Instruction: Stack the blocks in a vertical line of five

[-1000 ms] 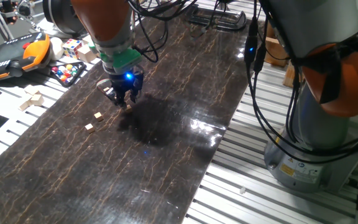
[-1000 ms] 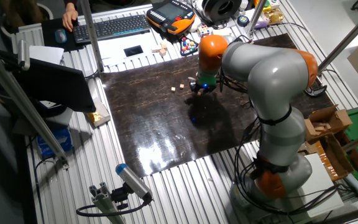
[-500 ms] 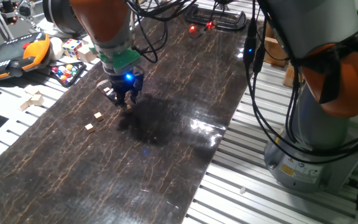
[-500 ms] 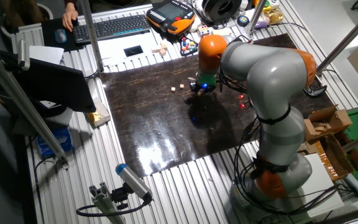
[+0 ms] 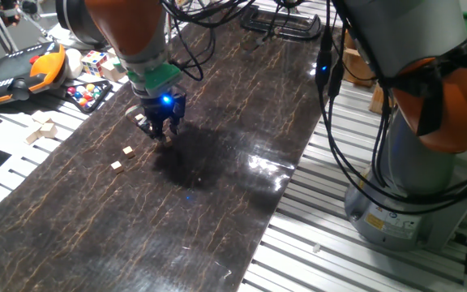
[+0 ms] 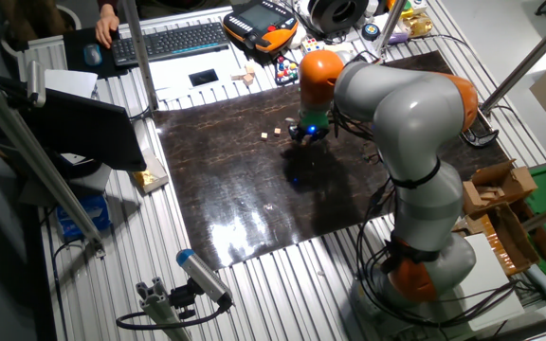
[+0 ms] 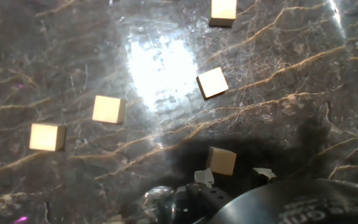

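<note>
Five tiny tan cubes lie on the dark marble-patterned tabletop (image 5: pixel 217 186). In the hand view four lie apart: one at the top (image 7: pixel 223 11), one in the middle (image 7: pixel 212 82) and two at the left (image 7: pixel 109 109) (image 7: pixel 47 137). The fifth cube (image 7: pixel 221 160) sits between my fingertips, close to the left one, with a gap to the right one. My gripper (image 7: pixel 234 175) is low over the table (image 5: pixel 163 135) (image 6: pixel 301 137) and its jaws stand apart. Two cubes (image 5: pixel 126 151) (image 5: pixel 117 165) show to its left in one fixed view.
Off the mat's far left lie an orange teach pendant (image 5: pixel 23 69), a multicoloured puzzle cube (image 5: pixel 94 59), a tray of coloured balls (image 5: pixel 87 93) and larger pale wooden blocks (image 5: pixel 40 128). The arm's base (image 5: pixel 412 162) stands at the right. A keyboard (image 6: pixel 173 40) lies at the back.
The gripper has stayed almost in place over the fifth cube, shifting only slightly. The cubes on the table have not moved.
</note>
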You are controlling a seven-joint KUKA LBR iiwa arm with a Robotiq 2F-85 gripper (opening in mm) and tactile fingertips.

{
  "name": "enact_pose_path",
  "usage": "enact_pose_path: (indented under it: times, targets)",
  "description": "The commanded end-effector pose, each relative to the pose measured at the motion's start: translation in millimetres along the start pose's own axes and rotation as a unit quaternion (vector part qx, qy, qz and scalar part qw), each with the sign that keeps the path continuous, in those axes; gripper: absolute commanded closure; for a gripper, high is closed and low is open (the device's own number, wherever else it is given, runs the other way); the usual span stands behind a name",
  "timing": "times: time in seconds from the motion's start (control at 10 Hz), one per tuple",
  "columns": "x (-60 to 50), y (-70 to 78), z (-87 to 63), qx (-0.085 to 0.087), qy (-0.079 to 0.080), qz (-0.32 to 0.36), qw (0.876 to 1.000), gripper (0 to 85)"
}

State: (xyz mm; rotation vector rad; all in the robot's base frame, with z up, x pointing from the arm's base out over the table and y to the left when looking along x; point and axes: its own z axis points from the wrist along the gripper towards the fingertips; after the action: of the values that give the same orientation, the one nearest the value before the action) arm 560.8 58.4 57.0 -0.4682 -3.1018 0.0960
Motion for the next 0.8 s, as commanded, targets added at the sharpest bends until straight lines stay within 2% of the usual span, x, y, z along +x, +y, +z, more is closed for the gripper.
enact_pose_path:
  times: [0.0, 0.2, 0.4, 0.5, 0.6, 0.7]
  targets:
    - [-0.1, -0.1, 0.0, 0.003, 0.000, -0.003, 1.000, 46.7]
    - [-0.1, -0.1, 0.0, 0.003, 0.005, -0.016, 1.000, 47.3]
    - [-0.1, -0.1, 0.0, -0.014, 0.007, -0.003, 1.000, 47.7]
    - [-0.1, -0.1, 0.0, -0.026, 0.004, 0.012, 1.000, 45.3]
    - [-0.1, -0.1, 0.0, -0.025, -0.002, 0.020, 0.999, 39.7]
    - [-0.1, -0.1, 0.0, -0.019, -0.004, 0.021, 1.000, 30.3]
